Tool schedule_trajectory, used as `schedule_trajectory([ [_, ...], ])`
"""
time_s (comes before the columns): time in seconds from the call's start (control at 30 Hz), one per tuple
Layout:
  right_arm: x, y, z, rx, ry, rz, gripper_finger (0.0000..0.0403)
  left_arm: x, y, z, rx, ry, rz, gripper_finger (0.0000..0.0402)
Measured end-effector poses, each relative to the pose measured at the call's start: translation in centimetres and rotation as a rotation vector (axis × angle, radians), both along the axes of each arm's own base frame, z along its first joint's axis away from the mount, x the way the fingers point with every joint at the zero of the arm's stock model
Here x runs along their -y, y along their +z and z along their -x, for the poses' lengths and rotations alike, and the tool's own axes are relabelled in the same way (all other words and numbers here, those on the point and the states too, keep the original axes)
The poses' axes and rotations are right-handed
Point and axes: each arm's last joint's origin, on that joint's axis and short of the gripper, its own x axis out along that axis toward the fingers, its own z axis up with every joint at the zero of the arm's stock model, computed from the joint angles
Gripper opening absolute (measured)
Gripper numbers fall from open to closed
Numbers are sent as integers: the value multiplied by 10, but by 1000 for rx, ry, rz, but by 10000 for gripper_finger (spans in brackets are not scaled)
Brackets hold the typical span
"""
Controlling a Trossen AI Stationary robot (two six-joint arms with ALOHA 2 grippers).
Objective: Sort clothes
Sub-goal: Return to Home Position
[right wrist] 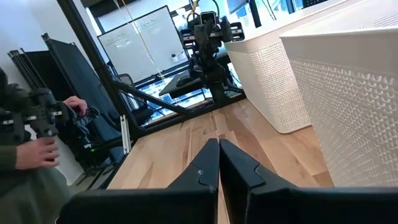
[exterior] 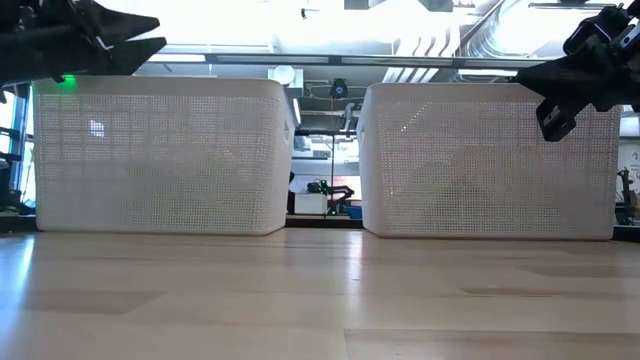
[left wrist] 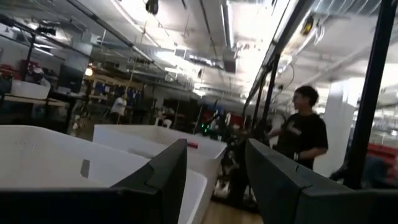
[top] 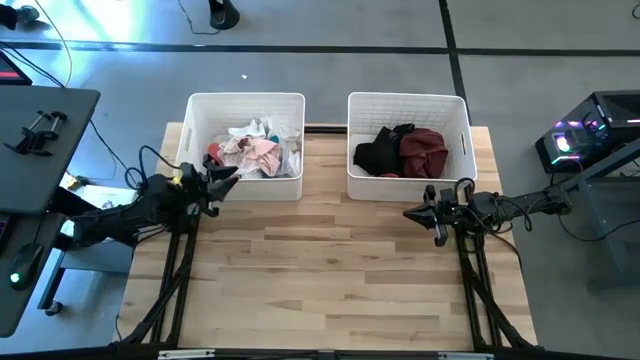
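While both arms hang over the far half of the table [top: 330, 290], every piece of clothing I can see lies in the two baskets at the far edge. The left basket [top: 246, 99] holds the light clothes [top: 262, 152], a crumpled heap of white and pink, with a red piece [top: 214, 154] near its left wall. The right basket [top: 408, 97] holds a black garment [top: 376, 156] and, touching it on the right, a maroon garment [top: 426, 150]. The baskets stand side by side with a narrow gap between them.

The left gripper [top: 228, 183] is at the near left corner of the left basket, pointing towards it. Its fingers [left wrist: 165, 180] are spread, with clear space between them and nothing held. The right gripper [top: 410, 212] is just in front of the right basket, pointing left along its near wall, above bare wood. Its fingers [right wrist: 208, 165] are pressed together tip to tip and grasp nothing.

Seen from table height, both grippers are up around the baskets' rims, well clear of the tabletop. Beyond the table a person in a dark T-shirt [left wrist: 305, 130] stands in the room. Past the table's edge another person's hand [right wrist: 37, 146] holds a dark device.
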Motion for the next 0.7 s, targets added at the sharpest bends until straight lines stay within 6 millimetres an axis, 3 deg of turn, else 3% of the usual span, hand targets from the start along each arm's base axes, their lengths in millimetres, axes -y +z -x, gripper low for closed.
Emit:
schedule_trajectory([
  [0.23, 0, 0, 0, 0, 0, 0, 0, 7, -5, -3, -59, -95, -36, 154],
  [0.43, 0, 0, 0, 0, 0, 0, 0, 23, 23, 9, 217, -356, -395, 154],
  [0.7, 0, 0, 0, -3, 0, 0, 0, 30, 15, 4, 105, -570, -88, 154],
])
